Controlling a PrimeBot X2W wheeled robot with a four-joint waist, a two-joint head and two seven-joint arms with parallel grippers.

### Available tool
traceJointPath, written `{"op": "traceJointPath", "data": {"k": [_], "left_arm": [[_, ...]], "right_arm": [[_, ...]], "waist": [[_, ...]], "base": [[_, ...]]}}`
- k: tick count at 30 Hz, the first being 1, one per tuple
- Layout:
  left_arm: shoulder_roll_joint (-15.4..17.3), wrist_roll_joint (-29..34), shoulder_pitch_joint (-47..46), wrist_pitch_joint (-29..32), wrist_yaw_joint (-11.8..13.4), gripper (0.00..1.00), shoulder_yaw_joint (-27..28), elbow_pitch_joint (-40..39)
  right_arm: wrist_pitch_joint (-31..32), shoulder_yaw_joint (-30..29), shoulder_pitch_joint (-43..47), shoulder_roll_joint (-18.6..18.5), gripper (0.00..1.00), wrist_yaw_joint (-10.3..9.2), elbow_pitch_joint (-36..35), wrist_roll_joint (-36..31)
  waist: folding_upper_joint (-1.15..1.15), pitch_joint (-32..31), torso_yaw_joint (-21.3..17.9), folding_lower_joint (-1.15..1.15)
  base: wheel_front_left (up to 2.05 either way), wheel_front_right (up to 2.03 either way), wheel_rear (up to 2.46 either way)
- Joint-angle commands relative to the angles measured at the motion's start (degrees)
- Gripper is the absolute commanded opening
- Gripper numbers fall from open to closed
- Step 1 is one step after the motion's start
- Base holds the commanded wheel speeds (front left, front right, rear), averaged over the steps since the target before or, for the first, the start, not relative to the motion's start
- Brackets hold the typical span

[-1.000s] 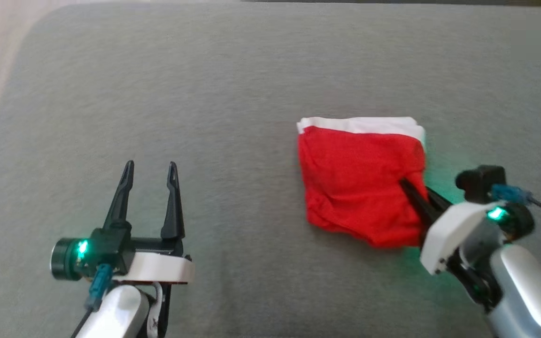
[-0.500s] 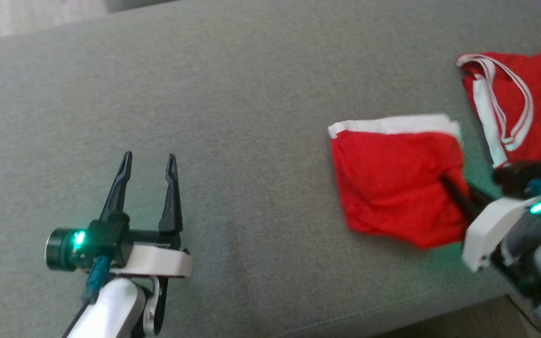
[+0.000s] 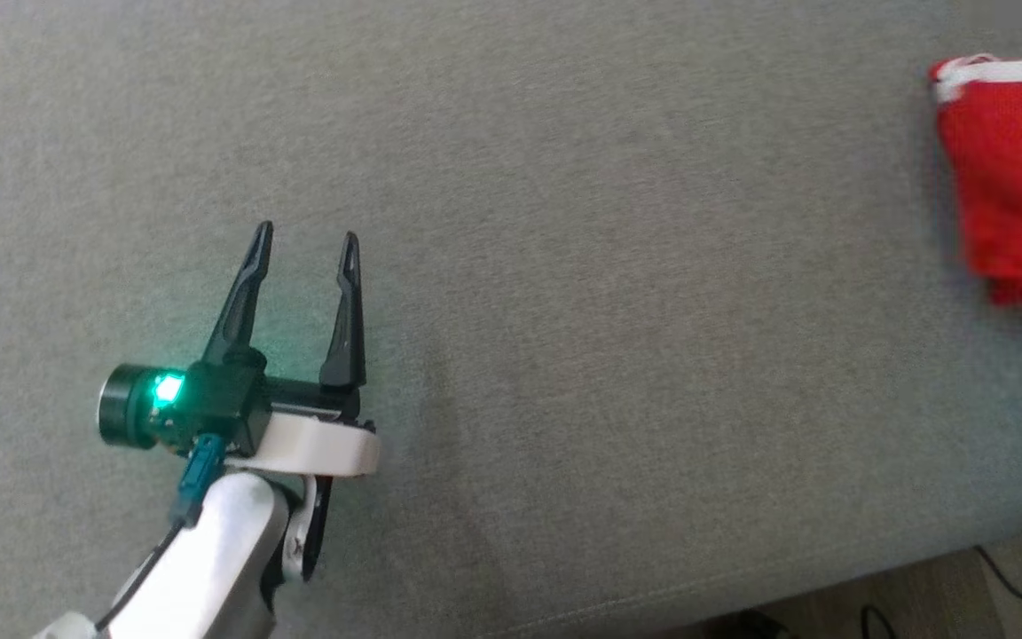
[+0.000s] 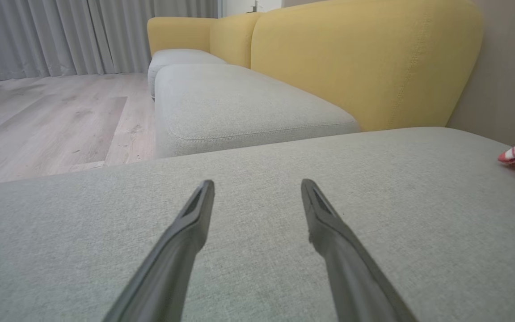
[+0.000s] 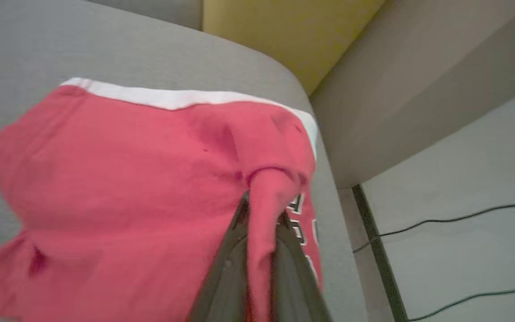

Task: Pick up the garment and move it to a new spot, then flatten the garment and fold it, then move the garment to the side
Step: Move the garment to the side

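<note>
At the lower left of the head view, the left pincer [image 3: 306,232] sits low over the grey sofa cushion [image 3: 617,293], its two dark fingers spread wide and pointing away from the robot. The left wrist view shows the same spread pincer [image 4: 257,183] above the cushion [image 4: 418,201], with a yellow backrest [image 4: 356,58] beyond. The red garment [image 3: 1017,177] with a white band lies at the cushion's far right, cut off by the frame. In the right wrist view, the right pincer [image 5: 264,210] is pressed together on a bunched fold of the garment [image 5: 128,179].
</note>
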Motion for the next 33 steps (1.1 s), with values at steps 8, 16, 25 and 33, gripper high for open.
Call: {"op": "traceJointPath", "data": {"k": [8,16,25,33], "left_arm": [[-0.4,0.8,-4.0,-1.3,-1.1,1.00,1.3,0.0],[-0.1,0.4,-3.8,-1.9,-0.9,1.00,1.8,0.9],[1.9,-1.5,1.5,-1.4,1.1,1.00,3.4,1.5],[3.9,-2.7,4.7,0.5,3.2,1.00,4.9,1.2]], "right_arm": [[-5.0,-7.2,-5.1,-1.2,1.00,-0.10,12.2,-5.5],[-15.6,-14.2,-5.5,4.7,1.00,-0.10,19.7,-13.0],[-23.1,-14.2,1.4,18.3,1.00,-0.10,6.5,-15.6],[-17.6,-11.6,13.0,30.3,1.00,-0.10,-16.9,-16.2]], "waist": [[0.00,2.5,2.8,-0.01],[0.00,2.0,2.5,-0.01],[0.00,-4.7,1.9,-0.01],[0.00,-8.9,6.1,-0.01]], "base": [[0.00,0.00,0.00],[0.00,0.00,0.00],[0.00,0.00,0.00],[0.00,0.00,0.00]]}}
